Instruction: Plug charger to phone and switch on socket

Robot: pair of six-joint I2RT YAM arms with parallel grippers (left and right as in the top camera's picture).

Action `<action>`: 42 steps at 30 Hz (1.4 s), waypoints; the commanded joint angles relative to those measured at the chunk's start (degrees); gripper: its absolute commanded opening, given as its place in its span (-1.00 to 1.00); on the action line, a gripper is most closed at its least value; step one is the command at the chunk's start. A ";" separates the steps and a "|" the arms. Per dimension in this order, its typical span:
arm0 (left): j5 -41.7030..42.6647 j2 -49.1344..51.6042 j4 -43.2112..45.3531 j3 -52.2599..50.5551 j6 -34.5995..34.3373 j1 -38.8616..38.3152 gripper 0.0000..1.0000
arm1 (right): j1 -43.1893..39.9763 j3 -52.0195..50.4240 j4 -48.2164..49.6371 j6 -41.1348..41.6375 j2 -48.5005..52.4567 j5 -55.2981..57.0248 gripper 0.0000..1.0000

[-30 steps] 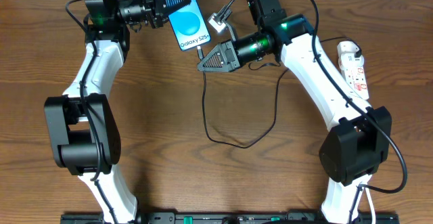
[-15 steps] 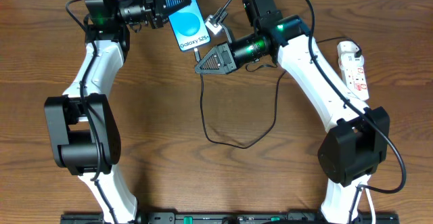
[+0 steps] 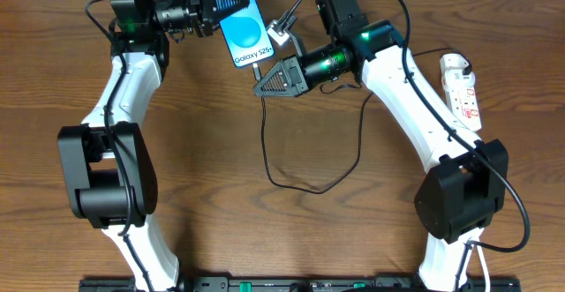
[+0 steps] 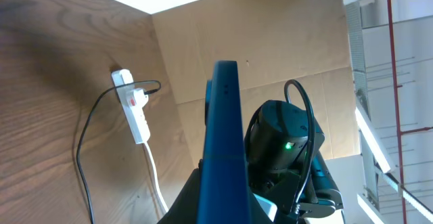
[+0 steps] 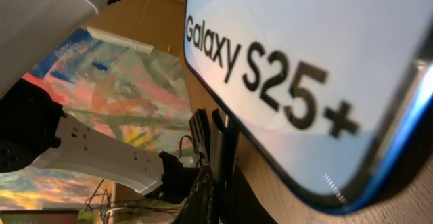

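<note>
Clamps the phone (image 3: pixel 247 32) in the left gripper (image 3: pixel 229 1), pinches the charger (image 3: pixel 267 142) tip against its lower edge with the right gripper (image 3: pixel 265 80), seating unclear, socket (image 3: pixel 463 89) seemingly yet unswitched.

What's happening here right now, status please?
Left tool clamps blue-screened smartphone. Right tool grips thin black charger cable, plug at phone's bottom edge. White power strip untouched. Nothing blocking.

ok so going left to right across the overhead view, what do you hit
bulky black joint of the left arm, blue-screened rectangular smartphone, green-lit black wrist of the right arm, narrow white power strip with red markings
</note>
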 commanded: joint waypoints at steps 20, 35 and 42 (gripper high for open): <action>2.43 -1.09 0.70 0.85 1.46 -0.02 -0.85 | -1.05 0.00 0.22 -2.56 -0.85 3.93 -0.98; 1.64 -1.09 0.70 0.85 3.19 -0.02 -0.85 | -0.17 0.00 -3.39 -5.70 -0.85 3.45 -0.98; 1.68 -1.09 0.70 0.85 3.34 -0.02 -0.85 | 0.31 0.00 -3.63 -9.90 -0.85 -0.63 -0.98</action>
